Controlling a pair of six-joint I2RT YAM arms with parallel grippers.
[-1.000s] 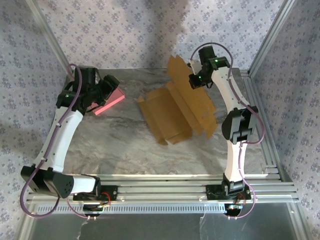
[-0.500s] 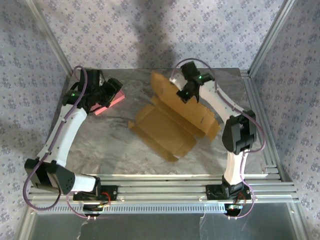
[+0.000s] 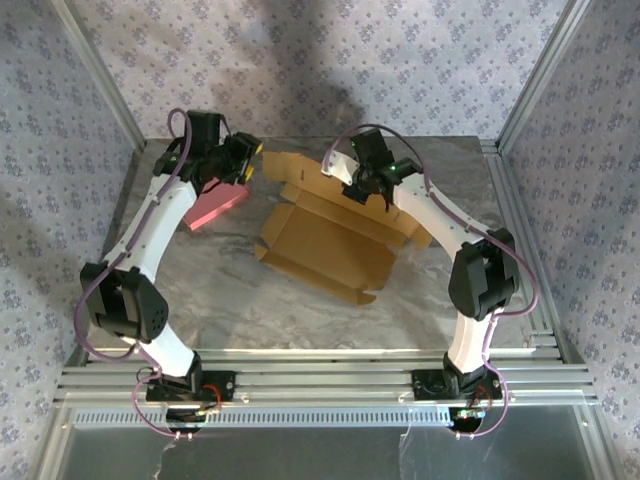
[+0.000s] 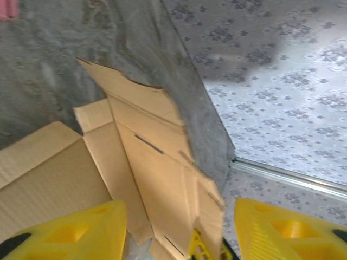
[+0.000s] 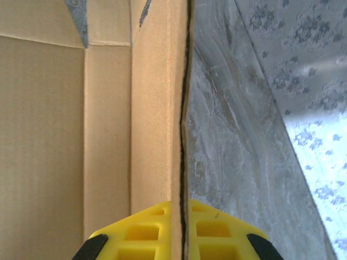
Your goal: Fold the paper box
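**Room.** Three walls (image 3: pixel 420 60) in pale floral print, at the left, back and right. Two slanted aluminium posts (image 3: pixel 95 75) stand at the back corners. One bank of aluminium rails (image 3: pixel 320 375) runs along the near edge.

**Surface.** One table (image 3: pixel 200 290), grey marbled top, matt.

**Arms, two.** The left arm (image 3: pixel 150 230) reaches from the near left rail to the far left of the table. The right arm (image 3: pixel 450 215) reaches from the near right rail to the far centre. Both have white links and black joints.

**Box, one.** A brown corrugated box (image 3: pixel 320 240) sits in the far centre of the table, between the two grippers. Its base panel lies flat and open. The far wall is raised (the right wrist view shows it edge-on), and loose flaps splay at the far left corner.

**Pink slab, one.** A flat pink slab (image 3: pixel 215 208) lies on the table left of the box, apart from it and beside the left arm's wrist.

**Grippers, two, with yellow fingers.**
- The left gripper (image 3: pixel 243 160) is just beside the box's far left flap. Its fingers (image 4: pixel 70 233) stand well apart, with the flap showing in the gap. Whether it touches the flap cannot be told.
- The right gripper (image 5: pixel 181 227) is at the far wall of the box. Its fingers are pressed together on the wall's top edge, with the cardboard pinched between them.
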